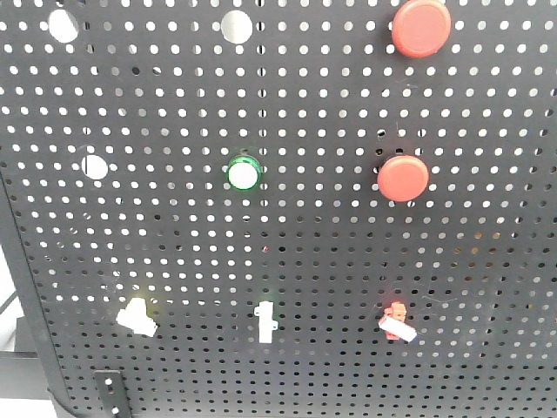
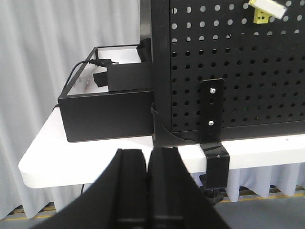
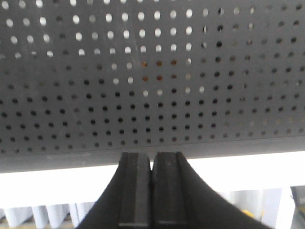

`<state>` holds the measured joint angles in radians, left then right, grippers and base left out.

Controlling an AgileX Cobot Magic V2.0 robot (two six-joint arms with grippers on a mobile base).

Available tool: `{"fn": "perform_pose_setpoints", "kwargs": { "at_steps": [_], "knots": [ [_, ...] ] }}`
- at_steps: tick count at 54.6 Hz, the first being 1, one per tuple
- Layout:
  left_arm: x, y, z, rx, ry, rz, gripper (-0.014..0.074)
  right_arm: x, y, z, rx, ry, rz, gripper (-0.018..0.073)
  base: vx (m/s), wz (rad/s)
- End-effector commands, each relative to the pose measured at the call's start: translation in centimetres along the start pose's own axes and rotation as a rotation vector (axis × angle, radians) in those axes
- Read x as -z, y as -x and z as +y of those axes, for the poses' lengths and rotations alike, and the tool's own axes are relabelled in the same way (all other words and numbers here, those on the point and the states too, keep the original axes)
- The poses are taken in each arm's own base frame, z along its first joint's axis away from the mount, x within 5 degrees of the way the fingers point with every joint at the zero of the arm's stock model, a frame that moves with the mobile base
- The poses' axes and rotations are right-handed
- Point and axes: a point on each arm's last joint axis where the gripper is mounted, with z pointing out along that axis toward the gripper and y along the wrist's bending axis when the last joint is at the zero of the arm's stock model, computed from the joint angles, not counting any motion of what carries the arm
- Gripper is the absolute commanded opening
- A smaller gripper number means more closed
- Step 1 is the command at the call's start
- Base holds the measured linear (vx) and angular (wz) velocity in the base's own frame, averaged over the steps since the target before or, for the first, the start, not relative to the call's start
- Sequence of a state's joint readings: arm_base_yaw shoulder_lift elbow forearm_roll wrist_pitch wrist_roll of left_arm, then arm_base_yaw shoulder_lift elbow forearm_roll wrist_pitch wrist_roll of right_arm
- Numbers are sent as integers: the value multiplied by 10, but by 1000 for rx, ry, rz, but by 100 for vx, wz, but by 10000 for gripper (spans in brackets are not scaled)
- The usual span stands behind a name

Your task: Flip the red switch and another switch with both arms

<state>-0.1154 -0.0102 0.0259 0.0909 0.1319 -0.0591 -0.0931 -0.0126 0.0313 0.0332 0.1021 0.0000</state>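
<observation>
One black box [image 2: 102,117] holds cabled block [image 2: 127,77].

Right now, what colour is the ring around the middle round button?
Green, circling the small round white button; clearest in the front-facing view.

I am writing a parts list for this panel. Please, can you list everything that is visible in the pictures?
pegboard: one, black, upright
push buttons: two, red, right side
ringed button: one, green ring, centre
round discs: three, white, top and left
red switch: one, red base, lower right
yellow switch: one, pale yellow base, lower left
slim toggle: one, white, lower middle
table: one, white, under the pegboard
box: one, black, on the table
left gripper: one, black, fingers shut
right gripper: one, black, fingers shut
</observation>
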Motion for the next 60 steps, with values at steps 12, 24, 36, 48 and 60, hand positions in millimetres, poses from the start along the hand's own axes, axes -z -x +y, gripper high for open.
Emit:
{"fn": "perform_pose_setpoints", "kwargs": {
  "at_steps": [12, 24, 36, 48, 60],
  "knots": [
    [5, 24, -2, 11, -17, -299, 3, 5, 30, 0, 6, 1, -285, -6, 0, 0],
    [20, 63, 2, 152, -31, -606, 3, 24, 91, 3, 18, 5, -338, -6, 0, 0],
    [20, 132, 3, 124, -22, -448, 3, 31, 187, 6, 145, -12, -314, -6, 0, 0],
    [-16, 203, 5, 27, -5, -347, 3, 4, 238, 9, 112, 12, -208, -6, 0, 0],
    [-38, 213, 5, 38, -11, -313, 3, -6, 234, 13, -6, 66, -150, -6, 0, 0]
  ]
}}
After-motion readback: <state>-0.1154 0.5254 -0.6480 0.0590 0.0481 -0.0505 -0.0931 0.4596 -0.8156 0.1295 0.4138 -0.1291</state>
